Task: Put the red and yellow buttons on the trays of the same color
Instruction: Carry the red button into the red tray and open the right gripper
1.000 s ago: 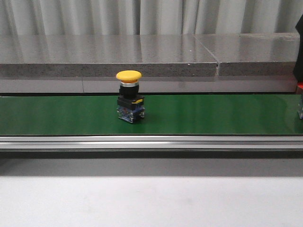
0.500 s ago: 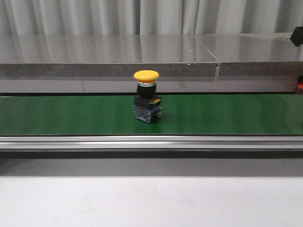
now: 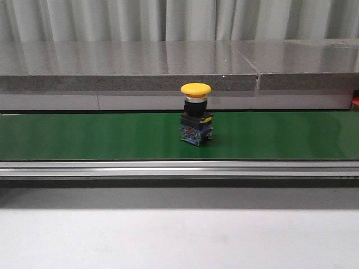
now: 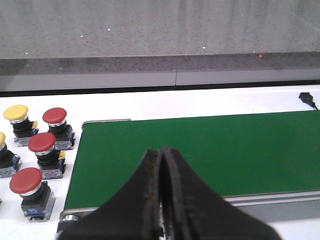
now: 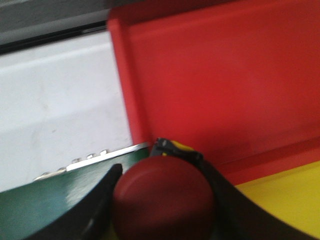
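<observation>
Standing on the belt (image 3: 84, 137), one yellow button (image 3: 196, 115) shows only from the front; the clenched, empty left gripper (image 4: 161, 165) sees three red buttons (image 4: 42, 152) beside it, while the right gripper (image 5: 160, 200) grasps a red button (image 5: 162, 202) by the red tray (image 5: 225, 85).

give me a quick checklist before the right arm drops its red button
1. Right gripper closed on the red button: ok.
2. Red tray in reach, bare where visible: ok.
3. Button fully over the red tray: not ok, it sits by the tray corner near the belt end.
4. Yellow tray avoided: cannot tell.
5. Left gripper shut and empty: ok.
6. Yellow button upright on the belt: ok.
</observation>
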You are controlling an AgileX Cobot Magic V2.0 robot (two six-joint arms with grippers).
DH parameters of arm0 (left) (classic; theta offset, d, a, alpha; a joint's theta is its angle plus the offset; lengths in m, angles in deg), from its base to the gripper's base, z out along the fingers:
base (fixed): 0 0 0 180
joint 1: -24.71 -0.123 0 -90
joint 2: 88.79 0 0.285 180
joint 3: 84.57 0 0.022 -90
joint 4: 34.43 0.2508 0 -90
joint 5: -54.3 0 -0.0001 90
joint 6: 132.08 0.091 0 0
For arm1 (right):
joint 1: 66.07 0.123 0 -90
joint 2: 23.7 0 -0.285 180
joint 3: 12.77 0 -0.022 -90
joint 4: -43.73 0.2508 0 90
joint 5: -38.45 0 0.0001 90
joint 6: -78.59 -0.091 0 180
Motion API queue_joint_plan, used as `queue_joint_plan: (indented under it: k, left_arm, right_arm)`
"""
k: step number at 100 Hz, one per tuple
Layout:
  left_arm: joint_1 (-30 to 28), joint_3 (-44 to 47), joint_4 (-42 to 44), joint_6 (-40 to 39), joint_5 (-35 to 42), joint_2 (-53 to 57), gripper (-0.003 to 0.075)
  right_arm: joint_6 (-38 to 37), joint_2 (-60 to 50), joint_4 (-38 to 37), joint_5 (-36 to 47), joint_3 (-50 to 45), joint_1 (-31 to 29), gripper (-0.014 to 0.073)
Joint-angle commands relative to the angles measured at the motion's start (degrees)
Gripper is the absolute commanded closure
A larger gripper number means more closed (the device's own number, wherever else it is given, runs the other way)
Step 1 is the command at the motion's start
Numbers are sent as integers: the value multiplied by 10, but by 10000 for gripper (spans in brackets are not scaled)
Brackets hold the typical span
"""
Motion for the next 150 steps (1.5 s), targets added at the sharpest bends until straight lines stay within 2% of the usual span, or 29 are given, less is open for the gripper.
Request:
queue_joint_plan:
  k: [1,16,41,70,79,83,84,92,100,106,124,150]
  left_arm:
    - [4,-15,-6,-3,48,-1,739]
    - [4,-15,-6,-3,48,-1,739]
    - [4,-15,-6,-3,48,-1,739]
    - [4,-15,-6,-3,48,-1,739]
    - [4,-15,-6,-3,48,-1,739]
    - [4,-15,-6,-3,48,-1,739]
    - [4,-15,-6,-3,48,-1,739]
    - [4,-15,-6,-3,48,-1,739]
    - [4,-15,-6,-3,48,-1,739]
    - [4,-15,-6,-3,48,-1,739]
    - [4,-15,-6,-3,48,-1,739]
    - [4,-15,-6,-3,48,-1,739]
  right_arm:
    - [5,11,3,33,38,-32,461]
    - [5,69,28,59,60,-53,461]
    - [5,174,39,71,86,-53,461]
    - [5,220,50,87,86,-53,454]
    - [5,220,52,87,86,-53,371]
    - [5,220,52,87,86,-53,279]
    - [5,220,52,87,86,-53,279]
    - [5,220,52,86,86,-53,60]
    - [5,218,52,86,87,-53,-78]
    - [5,218,52,84,92,-53,-50]
    - [5,200,52,66,99,-53,-52]
    - [11,105,52,32,97,-44,-52]
